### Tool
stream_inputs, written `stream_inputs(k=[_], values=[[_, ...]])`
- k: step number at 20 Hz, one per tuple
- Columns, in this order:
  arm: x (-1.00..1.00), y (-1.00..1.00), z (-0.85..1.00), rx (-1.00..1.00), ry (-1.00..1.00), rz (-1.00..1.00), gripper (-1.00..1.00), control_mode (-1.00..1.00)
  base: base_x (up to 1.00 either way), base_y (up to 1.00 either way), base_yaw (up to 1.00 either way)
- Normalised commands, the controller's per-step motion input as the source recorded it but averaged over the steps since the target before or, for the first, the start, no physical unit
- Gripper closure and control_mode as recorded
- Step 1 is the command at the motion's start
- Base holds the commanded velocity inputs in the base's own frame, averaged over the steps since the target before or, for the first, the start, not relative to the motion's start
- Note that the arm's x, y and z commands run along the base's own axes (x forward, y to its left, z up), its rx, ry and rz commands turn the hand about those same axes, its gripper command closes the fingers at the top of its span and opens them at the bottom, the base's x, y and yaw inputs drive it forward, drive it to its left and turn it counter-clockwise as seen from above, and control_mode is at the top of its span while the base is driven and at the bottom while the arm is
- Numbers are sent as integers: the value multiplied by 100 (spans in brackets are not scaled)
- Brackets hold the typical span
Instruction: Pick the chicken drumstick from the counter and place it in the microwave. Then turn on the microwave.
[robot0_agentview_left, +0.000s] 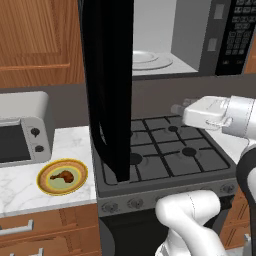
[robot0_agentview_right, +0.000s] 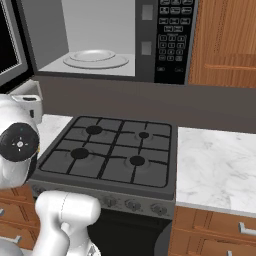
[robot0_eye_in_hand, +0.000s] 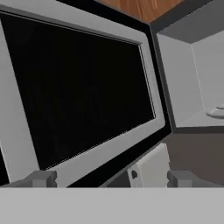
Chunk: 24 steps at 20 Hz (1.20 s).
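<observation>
Your end effector hung wide and empty before the open microwave, pickup not begun, the chicken drumstick far below-left on its yellow plate on the counter; next, descend to it.

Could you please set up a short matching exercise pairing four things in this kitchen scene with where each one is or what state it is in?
Things:
1. chicken drumstick
2. microwave
3. toaster oven
4. gripper

Places or states:
A. door swung open, white plate on the turntable
B. lying on the yellow plate
C. open and holding nothing, facing the microwave door
D. standing on the counter left of the stove

Pairs: 1-B, 2-A, 3-D, 4-C
</observation>
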Motion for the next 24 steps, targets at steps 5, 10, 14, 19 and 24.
stream_inputs(k=[5, 10, 14, 19, 24], values=[[6, -7, 0, 0, 9, -9, -100, -100, 0, 0, 0], [8, -6, -1, 0, 5, -6, -100, -100, 0, 0, 0], [5, -3, -8, 0, 3, -6, -100, -100, 0, 0, 0], [5, 0, -10, -2, 3, -5, -100, -100, 0, 0, 0], [5, 0, -9, -3, 1, -4, -100, -100, 0, 0, 0]])
